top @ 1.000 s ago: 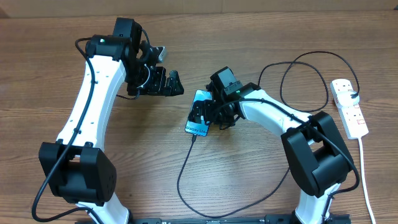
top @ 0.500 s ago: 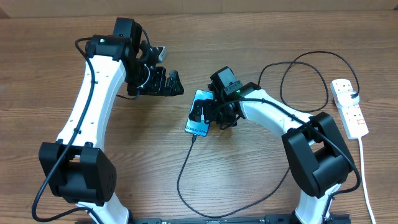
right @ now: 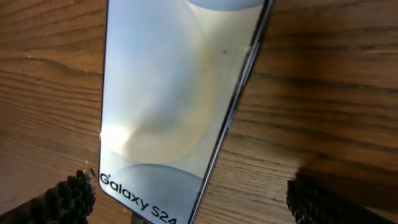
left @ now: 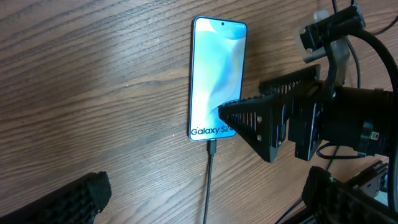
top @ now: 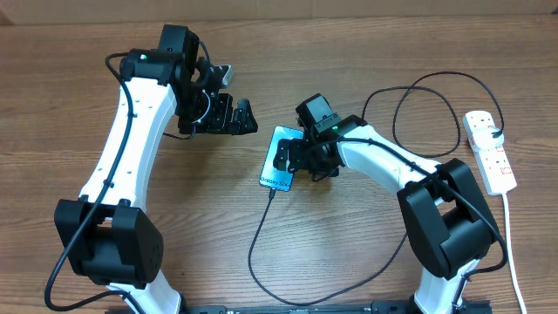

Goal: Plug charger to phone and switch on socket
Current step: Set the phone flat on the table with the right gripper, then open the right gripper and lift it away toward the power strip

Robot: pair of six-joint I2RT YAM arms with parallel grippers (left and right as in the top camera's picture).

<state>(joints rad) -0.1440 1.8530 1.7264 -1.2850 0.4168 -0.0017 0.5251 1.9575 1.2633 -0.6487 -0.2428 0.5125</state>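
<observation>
The phone [top: 274,177] lies flat mid-table, its blue screen up and its "Galaxy" end toward the front. The charger [top: 251,249], a thin black cable, meets that end with its tip [left: 211,147], then loops along the front and round to the socket [top: 490,153] at the far right. My right gripper [top: 299,161] hovers open over the phone [right: 168,93], its fingertips [right: 68,199] straddling the Galaxy end with nothing gripped. Up and to the left, my left gripper [top: 234,118] stands open and empty, looking down on the phone [left: 214,74] and cable [left: 209,180].
The socket's white cord [top: 513,253] runs down the right edge toward the front. The black cable makes a large loop [top: 427,113] behind the right arm. The right gripper's fingers [left: 261,121] overlap the phone's right side in the left wrist view.
My right gripper has shifted slightly to the right over the phone, baring a bit more of the screen. The left arm, phone and cable have not moved.
</observation>
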